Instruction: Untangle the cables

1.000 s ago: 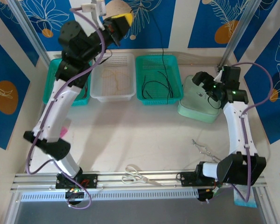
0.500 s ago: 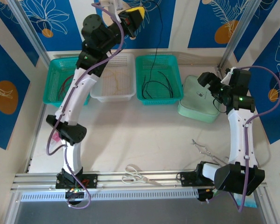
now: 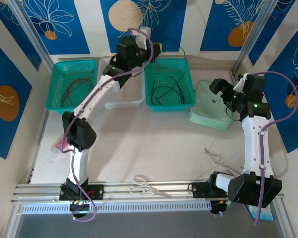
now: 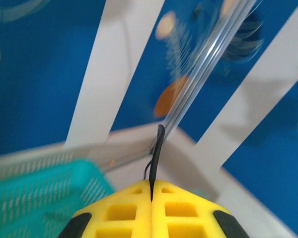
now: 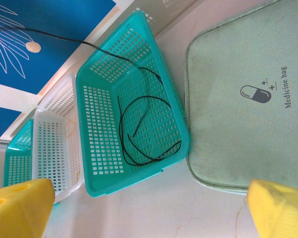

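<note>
Black cable point(image 4: 156, 148) pinched in the left gripper point(image 4: 151, 184), jaws together, above the teal basket's point(image 3: 169, 106) far edge; other black cables point(image 3: 165, 90) lie inside; right gripper point(image 3: 221, 91) spread wide over the green bag point(image 3: 208, 118); seemingly a sorting step; next, probably lower it in and release.

Left arm point(image 3: 97, 94) hides part of white basket point(image 3: 131, 94), black cable point(image 4: 157, 148) vanishes between left gripper point(image 4: 151, 186) pads, medicine bag point(image 5: 238, 109) cropped at right edge.

Table point(image 3: 154, 141) centre lies free; black cable point(image 4: 156, 153) rises from the rightmost basket point(image 3: 187, 82).
</note>
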You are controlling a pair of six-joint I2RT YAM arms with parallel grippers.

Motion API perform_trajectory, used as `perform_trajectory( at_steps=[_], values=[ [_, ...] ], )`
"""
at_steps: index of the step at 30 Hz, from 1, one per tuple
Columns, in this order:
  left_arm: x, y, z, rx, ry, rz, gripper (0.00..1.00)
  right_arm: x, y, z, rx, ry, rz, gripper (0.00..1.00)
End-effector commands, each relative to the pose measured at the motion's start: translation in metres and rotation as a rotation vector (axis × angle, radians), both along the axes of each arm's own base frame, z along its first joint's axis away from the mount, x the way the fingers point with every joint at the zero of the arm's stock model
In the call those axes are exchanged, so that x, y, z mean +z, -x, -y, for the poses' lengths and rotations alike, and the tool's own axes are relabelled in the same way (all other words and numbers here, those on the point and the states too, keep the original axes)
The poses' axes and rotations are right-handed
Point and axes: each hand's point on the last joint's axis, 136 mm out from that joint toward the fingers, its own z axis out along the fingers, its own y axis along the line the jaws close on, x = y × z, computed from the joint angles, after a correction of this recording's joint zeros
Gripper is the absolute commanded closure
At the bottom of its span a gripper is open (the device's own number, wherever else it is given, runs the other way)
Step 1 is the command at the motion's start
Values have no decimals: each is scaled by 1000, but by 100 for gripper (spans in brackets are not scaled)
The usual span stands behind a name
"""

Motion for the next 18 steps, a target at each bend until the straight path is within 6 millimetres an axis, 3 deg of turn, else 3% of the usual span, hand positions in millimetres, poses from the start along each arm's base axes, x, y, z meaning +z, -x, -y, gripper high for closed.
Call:
perform_trajectory(
  at_steps=[1, 4, 7, 12, 18],
  values=[
    [-45, -4, -1, 83, -128, -27, 100, 1, 4, -5, 27, -2, 1, 1],
    [-107, -18, -17, 202, -306, -137, 100, 1, 3, -5, 28, -6, 1, 1],
    [-143, -25, -29, 261, -443, -177, 100, 1, 4, -5, 31, -2, 0, 1],
    [-171, -26, -33, 298, -550, -232, 100, -1, 4, -2, 25, 9, -7, 1],
    [-208, -15, -13, 196, -553, -355, 100, -4, 0, -2, 24, 1, -17, 1]
  ],
)
